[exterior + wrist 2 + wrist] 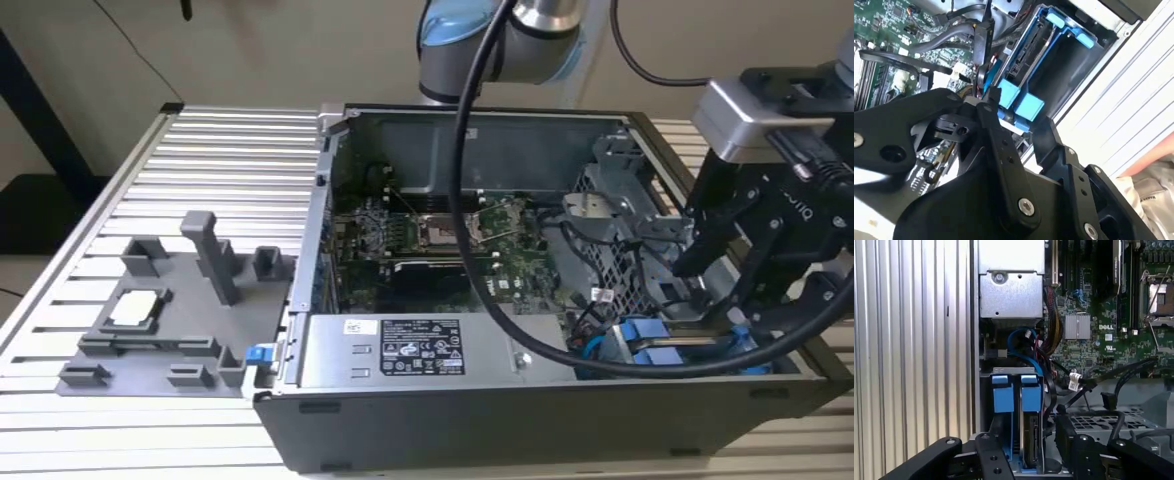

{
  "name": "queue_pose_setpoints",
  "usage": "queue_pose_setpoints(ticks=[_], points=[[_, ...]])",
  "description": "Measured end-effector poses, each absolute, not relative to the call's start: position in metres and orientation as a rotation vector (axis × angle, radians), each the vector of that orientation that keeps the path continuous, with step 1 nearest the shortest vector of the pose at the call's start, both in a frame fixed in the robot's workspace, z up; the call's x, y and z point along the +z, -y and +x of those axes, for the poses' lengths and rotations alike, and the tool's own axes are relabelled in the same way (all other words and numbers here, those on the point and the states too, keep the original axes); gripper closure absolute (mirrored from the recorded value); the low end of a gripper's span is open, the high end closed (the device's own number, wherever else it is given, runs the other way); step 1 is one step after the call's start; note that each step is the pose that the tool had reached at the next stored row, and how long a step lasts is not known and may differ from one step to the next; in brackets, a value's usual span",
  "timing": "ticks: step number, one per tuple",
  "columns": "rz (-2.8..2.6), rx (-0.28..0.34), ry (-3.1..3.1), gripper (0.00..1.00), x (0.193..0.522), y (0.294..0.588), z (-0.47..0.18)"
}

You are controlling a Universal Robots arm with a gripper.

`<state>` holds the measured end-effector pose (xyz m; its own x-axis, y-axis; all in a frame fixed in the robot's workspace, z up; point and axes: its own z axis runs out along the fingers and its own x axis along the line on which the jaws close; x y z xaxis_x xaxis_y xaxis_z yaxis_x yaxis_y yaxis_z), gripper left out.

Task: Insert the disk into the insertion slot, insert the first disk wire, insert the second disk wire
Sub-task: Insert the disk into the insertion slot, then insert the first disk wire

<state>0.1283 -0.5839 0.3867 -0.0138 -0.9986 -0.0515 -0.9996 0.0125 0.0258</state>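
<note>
Pincer (1029, 434) sits low over the drive-bay corner of the open computer case (441, 425). Its black fingers (990, 452) are partly open on either side of the blue carrier frame (1003, 395). I can't tell whether either pad actually presses the plastic.

The disk (1030, 440) stands on edge in that frame, down inside the insertion slot (1066, 82), with the blue tabs poking out at the top. A second blue tab set sits right beside it (looks like two carriers next to each other). The second wrist view shows the same: fingertips flank the near tabs (1021, 102) and the frame runs away into the bay.

Just past the tabs, a blue data cable (1019, 337) loops up between the bay and the power supply box (1011, 295). Its ends are hidden, so I can't tell whether it's plugged in. A black connector (1107, 401) hangs on its lead over the perforated cage (1094, 421).

Further in is the motherboard (1089, 340) with an open CPU socket (1159, 295).

In the exterior view, the case stands on a ribbed aluminium worktop (200, 160). A grey fixture tray (147, 320) lies right beside it on the exterior view's left.
</note>
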Motion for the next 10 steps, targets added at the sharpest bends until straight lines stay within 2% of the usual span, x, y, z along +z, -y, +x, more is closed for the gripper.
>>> queue_pose_setpoints(ticks=[1, 10], points=[[-2.193, 0.085, -2.222, 0.45, 0.389, 0.584, 0.128], [-2.185, 0.067, -2.213, 0.45, 0.401, 0.581, 0.128]])
